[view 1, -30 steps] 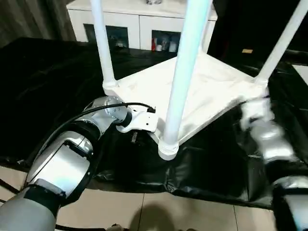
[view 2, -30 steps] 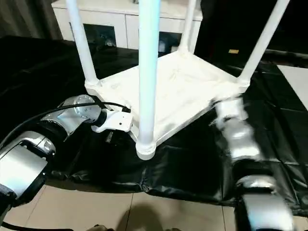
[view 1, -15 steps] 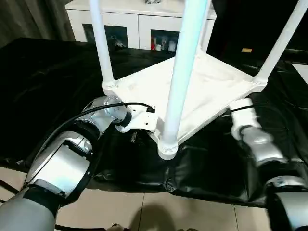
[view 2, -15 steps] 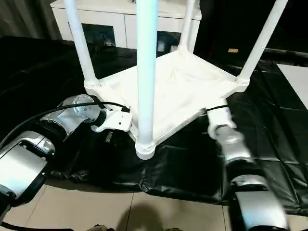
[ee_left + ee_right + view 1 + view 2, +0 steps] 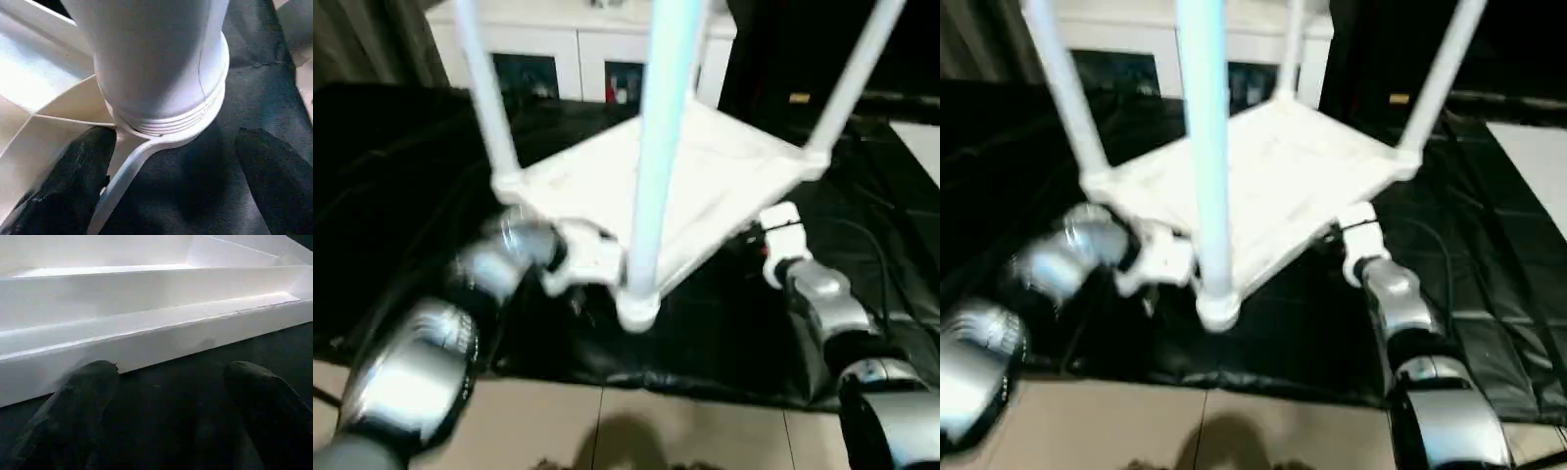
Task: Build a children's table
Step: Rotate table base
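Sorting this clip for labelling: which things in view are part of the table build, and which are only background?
Part of the job:
- children's table, upside down, legs up
- nearest leg in its corner socket
- left claw, open beside that socket
- right claw, open at the top's edge

Just background:
- black cover
- white cabinet

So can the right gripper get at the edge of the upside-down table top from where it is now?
Probably yes. The right gripper is open and faces the table top's side edge, with nothing but the black cover between its fingers and that edge.
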### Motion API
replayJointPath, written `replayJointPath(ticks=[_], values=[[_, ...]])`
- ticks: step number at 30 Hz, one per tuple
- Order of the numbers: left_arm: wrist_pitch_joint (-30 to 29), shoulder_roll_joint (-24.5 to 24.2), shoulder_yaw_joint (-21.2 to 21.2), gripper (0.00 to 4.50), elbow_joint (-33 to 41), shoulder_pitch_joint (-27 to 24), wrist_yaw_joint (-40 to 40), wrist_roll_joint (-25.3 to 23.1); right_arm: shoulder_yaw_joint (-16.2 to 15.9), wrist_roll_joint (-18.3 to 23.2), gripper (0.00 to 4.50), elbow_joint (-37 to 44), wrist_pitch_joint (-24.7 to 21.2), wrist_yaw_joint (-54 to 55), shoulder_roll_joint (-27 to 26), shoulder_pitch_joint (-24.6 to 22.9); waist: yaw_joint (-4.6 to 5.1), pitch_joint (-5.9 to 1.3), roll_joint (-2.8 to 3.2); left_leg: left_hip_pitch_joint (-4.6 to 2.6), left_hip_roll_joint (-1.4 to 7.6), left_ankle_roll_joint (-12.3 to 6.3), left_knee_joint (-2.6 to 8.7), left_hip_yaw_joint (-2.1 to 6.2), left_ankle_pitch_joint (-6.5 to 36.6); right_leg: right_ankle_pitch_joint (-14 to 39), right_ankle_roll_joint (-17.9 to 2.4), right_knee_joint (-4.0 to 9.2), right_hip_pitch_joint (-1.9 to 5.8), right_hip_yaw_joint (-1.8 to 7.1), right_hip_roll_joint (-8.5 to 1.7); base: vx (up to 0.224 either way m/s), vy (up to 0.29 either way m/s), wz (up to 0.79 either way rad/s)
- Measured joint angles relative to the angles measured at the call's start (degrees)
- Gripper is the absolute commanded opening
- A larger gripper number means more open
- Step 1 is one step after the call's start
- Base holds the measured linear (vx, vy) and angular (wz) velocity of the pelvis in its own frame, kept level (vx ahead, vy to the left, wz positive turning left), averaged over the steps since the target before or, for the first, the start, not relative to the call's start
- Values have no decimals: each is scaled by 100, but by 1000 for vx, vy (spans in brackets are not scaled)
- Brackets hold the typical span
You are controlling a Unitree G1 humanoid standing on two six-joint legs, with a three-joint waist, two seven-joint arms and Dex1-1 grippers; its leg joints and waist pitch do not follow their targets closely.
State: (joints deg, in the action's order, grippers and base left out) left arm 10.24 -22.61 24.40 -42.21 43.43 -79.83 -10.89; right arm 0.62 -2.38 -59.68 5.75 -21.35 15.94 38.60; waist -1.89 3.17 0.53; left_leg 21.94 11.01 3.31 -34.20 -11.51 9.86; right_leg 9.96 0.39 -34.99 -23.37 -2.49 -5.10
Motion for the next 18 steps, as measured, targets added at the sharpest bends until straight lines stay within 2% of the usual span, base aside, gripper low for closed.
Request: replayJointPath(ticks=[9,18], values=[[-843,-147,-89,436,1088,-531,-131,112,-92,-8,410,91,121,-290,-216,-44,9,1,0,11,-2,1,1,-4,0,1,1,4,-14,7,0,0,0,0],[-1169,334,-3,436,1191,-536,246,84,-120,-28,410,236,129,-349,-456,-89,28,2,-2,23,-3,0,2,-11,0,0,0,3,-36,19,0,0,0,0]])
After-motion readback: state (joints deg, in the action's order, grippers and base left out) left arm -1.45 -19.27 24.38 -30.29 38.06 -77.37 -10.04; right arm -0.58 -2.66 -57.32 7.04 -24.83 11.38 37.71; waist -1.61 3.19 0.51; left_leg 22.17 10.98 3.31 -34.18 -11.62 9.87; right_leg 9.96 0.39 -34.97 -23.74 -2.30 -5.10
